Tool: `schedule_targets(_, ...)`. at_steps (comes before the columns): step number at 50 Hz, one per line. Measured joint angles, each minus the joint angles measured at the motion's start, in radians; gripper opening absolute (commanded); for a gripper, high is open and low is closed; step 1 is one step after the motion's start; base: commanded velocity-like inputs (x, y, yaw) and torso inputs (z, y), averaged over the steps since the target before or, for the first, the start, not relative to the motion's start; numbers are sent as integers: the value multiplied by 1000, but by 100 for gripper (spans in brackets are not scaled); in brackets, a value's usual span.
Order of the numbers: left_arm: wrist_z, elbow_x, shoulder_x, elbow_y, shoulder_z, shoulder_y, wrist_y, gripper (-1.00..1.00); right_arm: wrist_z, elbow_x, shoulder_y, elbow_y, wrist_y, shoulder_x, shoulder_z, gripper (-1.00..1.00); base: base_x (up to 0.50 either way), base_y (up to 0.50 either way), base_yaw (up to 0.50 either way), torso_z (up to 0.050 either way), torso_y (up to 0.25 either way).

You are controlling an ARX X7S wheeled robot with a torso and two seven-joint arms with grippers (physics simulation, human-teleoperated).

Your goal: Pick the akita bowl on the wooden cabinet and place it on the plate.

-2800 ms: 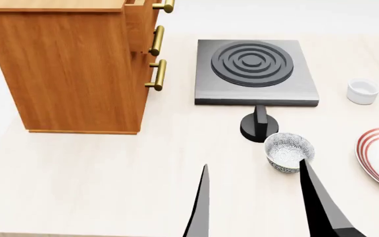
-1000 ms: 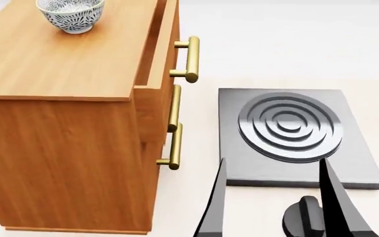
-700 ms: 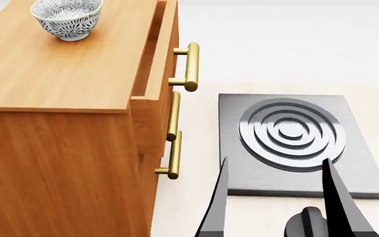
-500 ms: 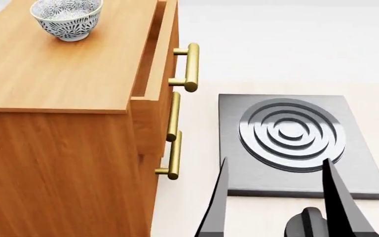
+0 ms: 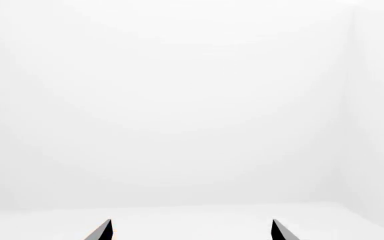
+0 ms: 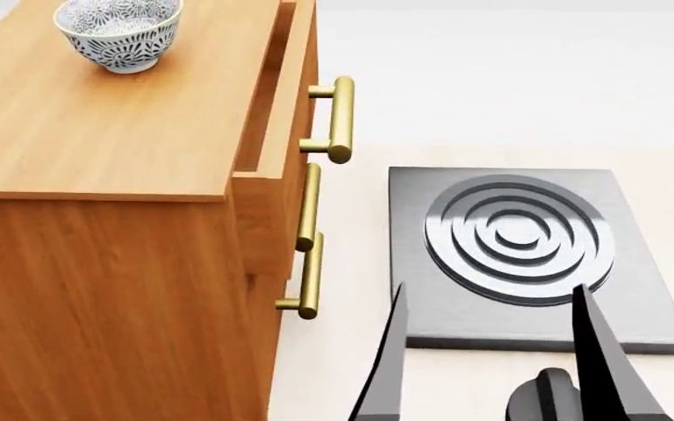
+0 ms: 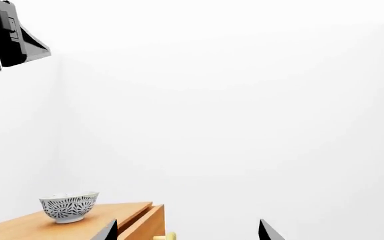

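**Bowl on cabinet top, both grippers empty**

The akita bowl sits upright on the top surface of the wooden cabinet, toward the far corner away from the drawer fronts. Nothing touches it. From the right wrist view the same bowl shows near the cabinet's top edge, with white wall behind.

Brass bar handles line the cabinet front, facing a dark square burner plate with raised concentric rings that lies flat on the pale table. A black knob sits just in front of the burner, partly cut off at the frame edge.

Right gripper: two black fingers spread well apart, nothing between them, low in the head view over the burner's near edge and well apart from the bowl. In its own wrist view only the fingertips show, again parted.

Left gripper: just two dark fingertips visible, set apart, facing blank white wall, holding nothing. Part of a black arm shows high in the right wrist view.

The plate is not in any view
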Motion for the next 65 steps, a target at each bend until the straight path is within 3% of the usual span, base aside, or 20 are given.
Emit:
schedule_targets(20,124,154,39,-311,102,-104,199,100,-2,21,-13,36,-40,15,16,100,0,0,0,0,0)
schedule_targets(44,478,428,149,-1225,184,-444,673,100,-5,73,-50,95,-118,32,78,100,0,0,0,0,0)
schedule_targets(52,516,629,158,-1372,86,-510,644,100,-8,83,-56,109,-136,35,88,100,0,0,0,0,0)
schedule_targets(58,530,808,160,-1427,2,-534,526,100,-10,87,-58,118,-144,36,91,100,0,0,0,0,0)
schedule_targets(65,553,959,159,-1461,-22,-565,395,100,-11,89,-58,124,-149,36,91,100,0,0,0,0,0)
